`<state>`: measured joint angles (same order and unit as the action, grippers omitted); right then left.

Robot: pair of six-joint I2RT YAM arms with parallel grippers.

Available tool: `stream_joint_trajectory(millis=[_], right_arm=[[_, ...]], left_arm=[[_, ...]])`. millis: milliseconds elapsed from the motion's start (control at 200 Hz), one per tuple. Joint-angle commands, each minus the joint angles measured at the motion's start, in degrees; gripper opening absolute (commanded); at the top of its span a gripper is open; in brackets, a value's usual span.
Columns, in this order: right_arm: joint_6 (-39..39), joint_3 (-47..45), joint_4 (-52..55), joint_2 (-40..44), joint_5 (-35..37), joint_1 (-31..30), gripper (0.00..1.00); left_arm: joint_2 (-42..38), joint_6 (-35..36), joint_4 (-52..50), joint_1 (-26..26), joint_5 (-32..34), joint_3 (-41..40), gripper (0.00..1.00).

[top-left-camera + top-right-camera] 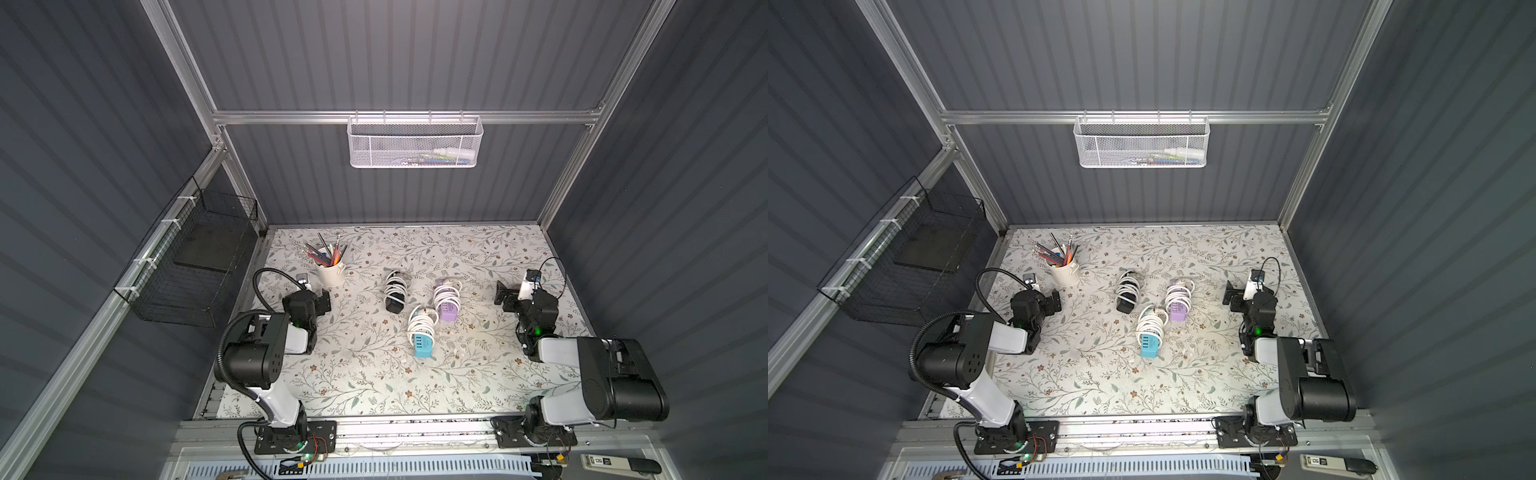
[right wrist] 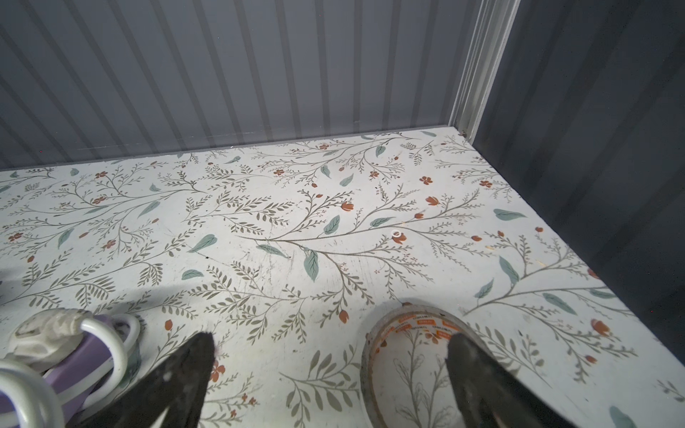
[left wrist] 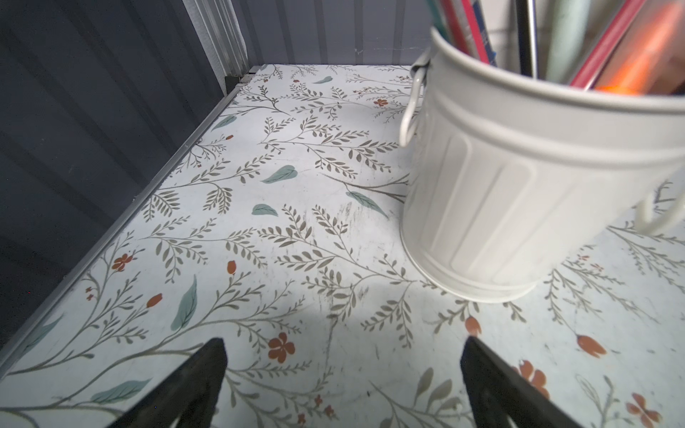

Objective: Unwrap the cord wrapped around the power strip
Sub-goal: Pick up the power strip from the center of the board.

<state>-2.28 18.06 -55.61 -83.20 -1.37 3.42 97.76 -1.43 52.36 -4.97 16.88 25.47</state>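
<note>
Three power strips lie mid-table in both top views, each wound with a white cord: a black one (image 1: 394,304) (image 1: 1125,305), a purple one (image 1: 449,311) (image 1: 1177,311) and a blue one (image 1: 424,348) (image 1: 1151,347). My left gripper (image 1: 322,300) (image 3: 343,344) is open, left of them, with only bare table between its fingers. My right gripper (image 1: 505,295) (image 2: 331,339) is open to their right. In the right wrist view the purple strip (image 2: 85,367) and its cord (image 2: 111,333) lie just outside one finger.
A white cup of pencils (image 1: 330,272) (image 3: 500,185) stands close ahead of the left gripper. A tape roll (image 2: 419,315) lies on the table under the right gripper's other finger. A white mesh basket (image 1: 415,141) hangs on the back wall, a black wire basket (image 1: 195,266) on the left wall.
</note>
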Motion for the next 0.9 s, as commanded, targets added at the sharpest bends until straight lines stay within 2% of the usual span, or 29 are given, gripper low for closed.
stream_joint_trajectory(millis=[0, 230, 280, 340, 490, 550, 610, 670, 715, 765, 821, 896], right_arm=[[-0.4, 1.2, 0.4, -0.7, -0.9, 0.4, 0.99], [-0.3, 0.7, -0.4, -0.3, -0.8, 0.4, 0.99], [-0.6, 1.2, 1.9, 1.3, -0.4, 0.4, 0.99], [-0.2, 1.9, 5.2, 4.3, -1.1, 0.4, 0.99], [3.6, 9.5, 23.5, 11.3, -7.4, -2.1, 0.99], [0.4, 12.8, 27.5, 13.1, -6.8, -3.8, 0.99], [-1.7, 16.1, 31.4, 15.5, -5.4, -5.8, 0.99], [-6.4, 19.0, 33.4, 18.4, 0.6, -8.4, 0.99], [-8.8, 21.0, 35.2, 20.9, 1.3, -10.0, 0.99], [-8.7, 23.3, 37.9, 22.2, -1.1, -12.1, 0.99], [-6.2, 27.8, 45.0, 21.7, -6.3, -13.4, 0.99], [-3.2, 32.2, 51.4, 20.6, -1.6, -17.6, 0.99]], left_arm=[[0.8, 1.3, 0.5, -0.4, 0.5, 1.3, 1.0], [0.0, 1.3, 0.6, -0.4, 1.3, 1.6, 1.0], [-2.9, 0.6, -6.9, -0.4, 4.1, 4.6, 1.0], [-5.9, -1.4, -22.9, -0.4, 7.3, 11.9, 1.0], [-8.7, -7.4, -45.5, -1.1, 10.5, 27.1, 1.0], [-8.7, -12.0, -53.3, -2.8, 13.7, 33.3, 1.0], [-9.7, -13.1, -61.4, -7.6, 18.0, 39.0, 1.0], [-12.7, -9.0, -64.8, -11.7, 15.3, 42.2, 1.0], [-15.8, -10.2, -63.4, -12.3, 10.8, 40.4, 1.0], [-18.5, -12.4, -59.9, -11.7, 5.0, 37.3, 1.0], [-20.3, -13.1, -59.5, -11.9, 1.7, 36.1, 1.0], [-22.2, -15.0, -61.6, -12.1, 0.0, 36.7, 1.0]])
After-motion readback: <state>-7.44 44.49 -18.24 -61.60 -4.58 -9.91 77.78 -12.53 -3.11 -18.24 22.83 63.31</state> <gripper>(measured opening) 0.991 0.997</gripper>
